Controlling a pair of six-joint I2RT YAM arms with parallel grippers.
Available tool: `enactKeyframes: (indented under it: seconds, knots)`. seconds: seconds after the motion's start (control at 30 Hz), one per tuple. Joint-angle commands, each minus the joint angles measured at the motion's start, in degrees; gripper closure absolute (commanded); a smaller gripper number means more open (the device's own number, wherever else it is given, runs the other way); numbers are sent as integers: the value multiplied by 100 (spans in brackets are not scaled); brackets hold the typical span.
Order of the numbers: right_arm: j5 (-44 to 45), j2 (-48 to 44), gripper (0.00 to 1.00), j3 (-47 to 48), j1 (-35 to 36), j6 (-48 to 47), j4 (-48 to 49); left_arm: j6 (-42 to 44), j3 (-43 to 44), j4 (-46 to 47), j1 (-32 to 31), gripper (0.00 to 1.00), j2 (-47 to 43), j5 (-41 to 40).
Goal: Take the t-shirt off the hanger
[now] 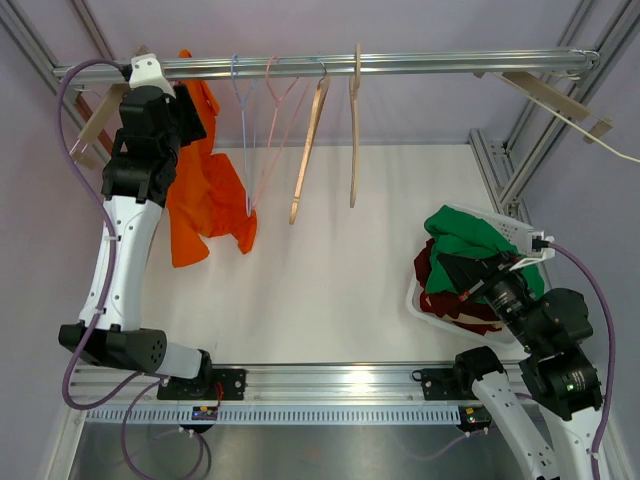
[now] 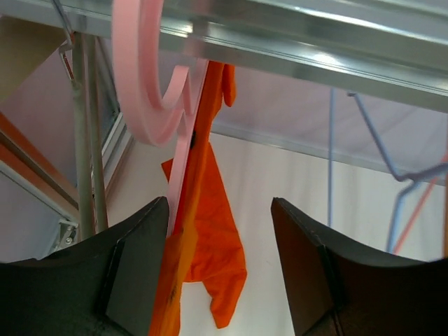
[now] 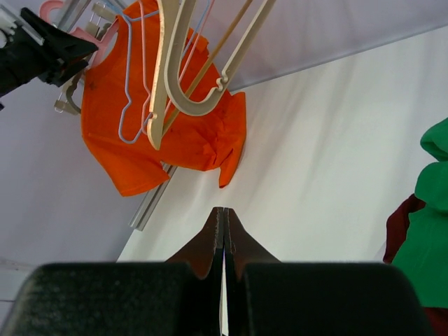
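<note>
The orange t-shirt [image 1: 205, 190] hangs on a pink hanger [image 2: 147, 91] hooked over the metal rail [image 1: 400, 63], above the far left of the counter [image 1: 350, 280]. The left gripper [image 2: 218, 234] is up at the rail, jaws released, with the hanger's shoulder and the shirt between them. The right gripper [image 3: 224, 227], jaws clenched on nothing, hovers over the laundry basket [image 1: 515, 232]

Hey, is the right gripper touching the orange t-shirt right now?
Apart. The top view shows the right gripper at the basket, the orange t-shirt hanging across the table.
</note>
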Motion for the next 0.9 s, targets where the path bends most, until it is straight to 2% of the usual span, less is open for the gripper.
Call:
enactKeyframes:
  seconds: [0.0, 0.2, 0.37, 0.43, 0.67, 0.77, 0.87]
  knots:
    - [-458, 146, 100, 23, -19, -128, 217, 320, 515, 101, 104, 37, 212, -480]
    - [-643, 348, 100, -82, -19, -172, 375, 591, 1008, 145, 114, 41, 722, -628]
    - [-704, 489, 100, -135, -19, -233, 490, 698, 1018, 207, 131, 48, 994, -857]
    - [-730, 586, 100, -143, -19, -242, 551, 707, 956, 259, 123, 56, 1074, -866]
    - [-818, 762, 100, -170, -19, -269, 709, 724, 719, 558, 131, 78, 977, -884]
    - [-871, 814, 100, -161, -1, -234, 762, 715, 649, 611, 131, 98, 881, -866]
    - [-889, 841, 100, -126, -1, -225, 754, 663, 657, 690, 131, 100, 706, -735]
